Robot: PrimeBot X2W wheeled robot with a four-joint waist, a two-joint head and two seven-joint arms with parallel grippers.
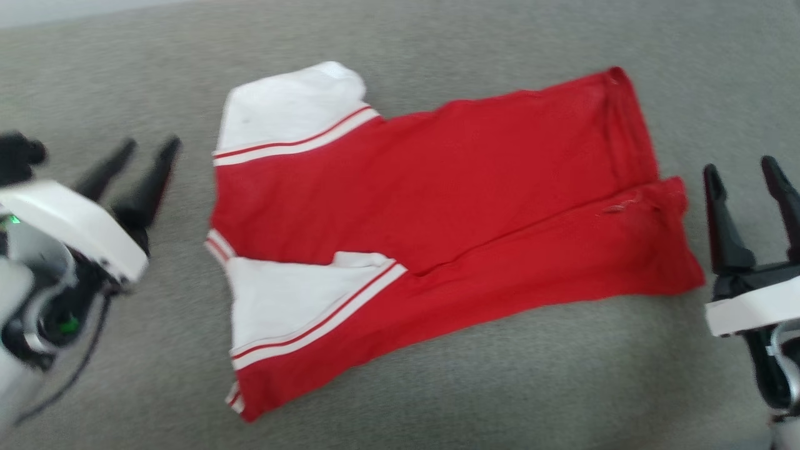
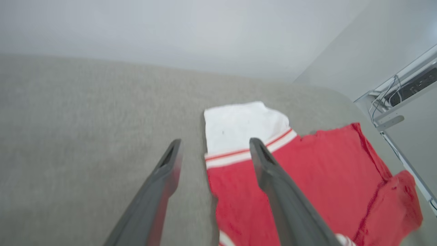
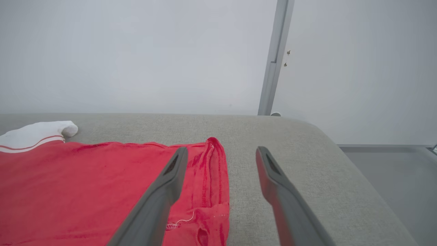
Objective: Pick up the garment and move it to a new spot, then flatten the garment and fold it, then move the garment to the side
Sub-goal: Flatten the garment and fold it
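I am holding my left pincer (image 1: pixel 150 145) wide open, its two dark fingers spread and gripping nothing. It is hovering over the grey padded surface (image 1: pixel 437 387) just off the neck end of the garment (image 1: pixel 437 219). My right pincer (image 1: pixel 739 165) is also standing open and empty, near the hem (image 1: pixel 631 125) at the opposite end.

The garment is lying flat in the middle of the surface, stretched between my two pincers. Its lower red edge is lapping over the main panel. One white sleeve (image 1: pixel 294 109) is poking out on the far side, and the other white sleeve (image 1: pixel 294 300) is lying folded in on the near side. Red and white stripes are edging both.

A strip of bare grey cloth is separating each pincer from the shirt in the head view. In the left wrist view, my left pincer (image 2: pixel 215 141) is pointing at the far sleeve (image 2: pixel 242 126), with one finger (image 2: pixel 273 177) crossing in front of the red cloth. In the right wrist view, my right pincer (image 3: pixel 222 149) is straddling the bunched hem (image 3: pixel 213 171), where a loose white thread is showing.

Beyond the surface, a pale wall (image 3: pixel 136 51) is rising, with a grey post (image 3: pixel 273 68) running up it. Off to the side, a desk edge (image 2: pixel 389 119) is carrying cables (image 2: pixel 385 95).
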